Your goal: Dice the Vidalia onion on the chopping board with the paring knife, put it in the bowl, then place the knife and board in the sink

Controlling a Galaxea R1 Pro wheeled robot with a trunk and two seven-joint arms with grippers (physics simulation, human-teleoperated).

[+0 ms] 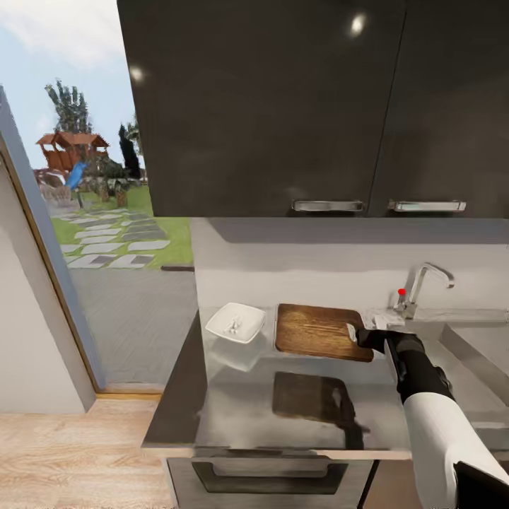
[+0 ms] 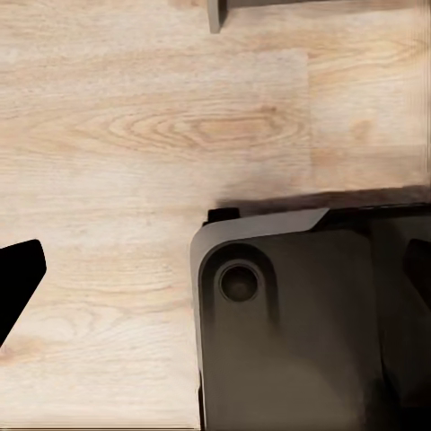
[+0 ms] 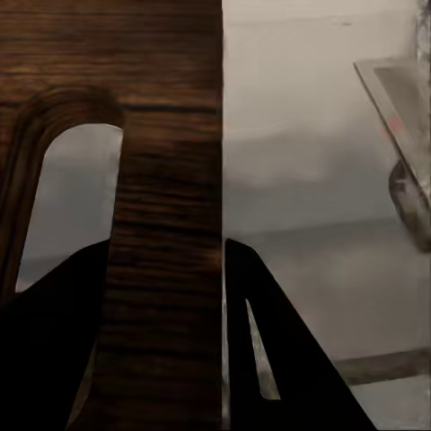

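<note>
Now clamping the chopping board [image 1: 322, 331] by its slot end.
Right gripper [image 1: 362, 334] fingers [image 3: 269, 359] astride that edge; bowl [image 1: 235, 322] beyond the far end.

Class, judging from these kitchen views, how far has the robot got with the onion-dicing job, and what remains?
Done: white dice lie in the bowl on the countertop. In hand: the right gripper straddles the handle-hole end of the chopping board, which looks lifted over the counter, judging by the dark patch beneath it. Left: the board must go into the sink. I cannot tell where the paring knife is.
</note>
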